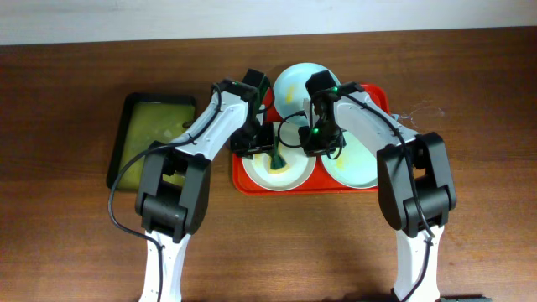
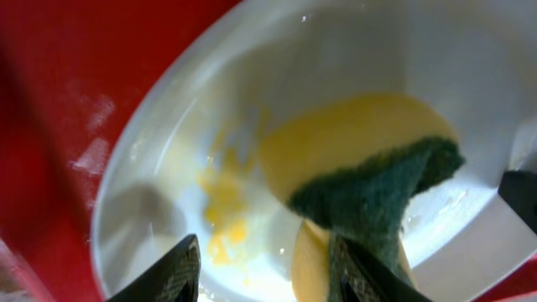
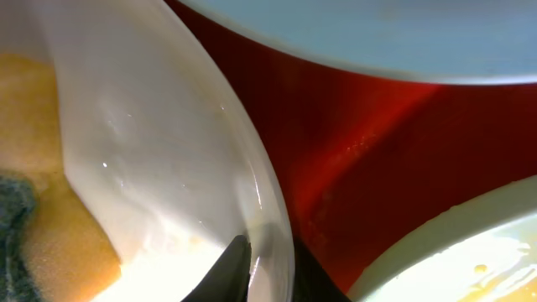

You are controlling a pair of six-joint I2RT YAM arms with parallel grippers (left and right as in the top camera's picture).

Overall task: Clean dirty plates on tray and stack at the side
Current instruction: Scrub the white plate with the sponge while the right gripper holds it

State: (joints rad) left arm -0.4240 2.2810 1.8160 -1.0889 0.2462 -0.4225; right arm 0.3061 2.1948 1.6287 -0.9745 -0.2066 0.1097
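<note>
The red tray (image 1: 252, 183) holds three plates. A mint-blue plate (image 1: 294, 84) lies at the back, a cream-white plate (image 1: 294, 174) at the front left and a pale plate (image 1: 357, 164) at the front right. My left gripper (image 1: 267, 153) hangs over the cream plate (image 2: 168, 151), which has yellow smears. Its fingers (image 2: 264, 260) stand apart. A yellow and green sponge (image 2: 369, 193) rests against the right finger, with a gap to the left finger. My right gripper (image 3: 273, 264) is shut on the cream plate's right rim (image 3: 151, 143).
A smaller olive-green tray (image 1: 155, 138) with a black rim sits left of the red tray. In the right wrist view the red tray floor (image 3: 361, 126) shows between the plates. The left arm reaches over the red tray's left part, the right arm over its middle.
</note>
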